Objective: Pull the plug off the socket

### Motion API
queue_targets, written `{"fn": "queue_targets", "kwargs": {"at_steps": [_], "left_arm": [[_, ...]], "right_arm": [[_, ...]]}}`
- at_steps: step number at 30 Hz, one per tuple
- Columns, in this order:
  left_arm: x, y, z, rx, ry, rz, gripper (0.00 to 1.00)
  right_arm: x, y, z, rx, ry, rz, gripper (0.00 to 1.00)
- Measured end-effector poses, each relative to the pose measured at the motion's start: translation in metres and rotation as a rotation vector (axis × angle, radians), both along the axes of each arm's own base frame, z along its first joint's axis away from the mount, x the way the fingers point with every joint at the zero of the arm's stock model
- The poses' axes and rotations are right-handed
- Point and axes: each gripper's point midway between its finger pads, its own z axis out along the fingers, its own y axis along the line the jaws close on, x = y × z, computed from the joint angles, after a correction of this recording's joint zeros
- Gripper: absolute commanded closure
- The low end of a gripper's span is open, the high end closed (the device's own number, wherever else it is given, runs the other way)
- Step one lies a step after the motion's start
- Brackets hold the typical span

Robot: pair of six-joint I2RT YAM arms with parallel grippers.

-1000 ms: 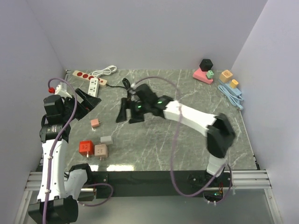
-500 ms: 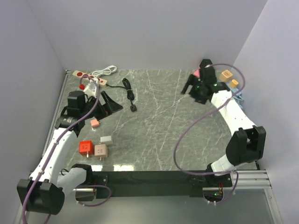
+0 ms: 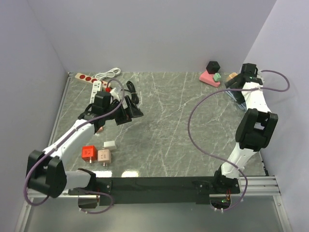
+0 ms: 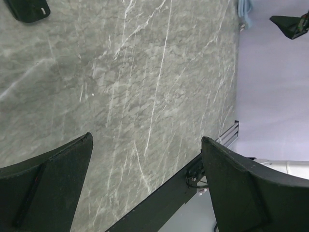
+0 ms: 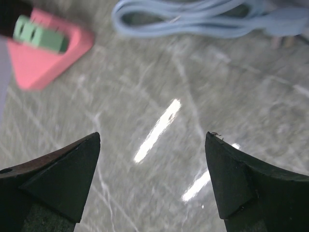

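- Both arms have swung since the earlier frames. The right gripper (image 3: 233,83) has left the middle of the desk for the far right corner. The left gripper (image 3: 134,109) has reached from the left edge toward the middle.
- Left gripper: fingers spread wide, only bare stone between them. Right gripper: likewise spread and empty.
- The black plug (image 4: 26,9) lies on the desk, cut off by the top left corner of the left wrist view. From above, the left gripper hides it.
- Its black cable (image 3: 132,90) shows coiled just beyond that gripper, toward the far edge.
- The white power strip (image 3: 96,87) sits near the far left corner, partly covered by the left wrist. Whether anything is plugged into it cannot be told.
- The right wrist view is blurred; a pink block (image 5: 46,43) and a blue cable (image 5: 203,21) can still be made out.
- The desk (image 3: 174,130) is grey-green veined marble with glare streaks, closed in by pale lilac walls (image 3: 145,34).
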Motion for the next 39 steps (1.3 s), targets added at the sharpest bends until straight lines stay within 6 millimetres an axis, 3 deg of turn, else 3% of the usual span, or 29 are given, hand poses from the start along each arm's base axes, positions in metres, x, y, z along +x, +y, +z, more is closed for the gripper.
{"fn": "queue_targets", "kwargs": {"at_steps": [5, 12, 15, 24, 39], "left_arm": [[0.015, -0.014, -0.009, 0.013, 0.037, -0.021, 0.01], [0.038, -0.023, -0.007, 0.012, 0.024, -0.033, 0.01], [0.039, -0.025, -0.012, 0.013, 0.036, -0.036, 0.01], [0.042, -0.026, -0.019, 0.006, 0.038, -0.032, 0.01], [0.041, -0.025, -0.03, 0.019, 0.067, -0.027, 0.01]], "right_arm": [[-0.009, -0.045, -0.013, -0.016, 0.023, -0.133, 0.06], [0.004, -0.068, -0.041, 0.0, 0.055, -0.194, 0.07], [0.006, -0.068, -0.057, 0.022, 0.077, -0.22, 0.08], [0.009, -0.071, -0.065, 0.085, 0.023, -0.39, 0.09], [0.016, -0.064, -0.107, 0.3, -0.075, -0.73, 0.16]]}}
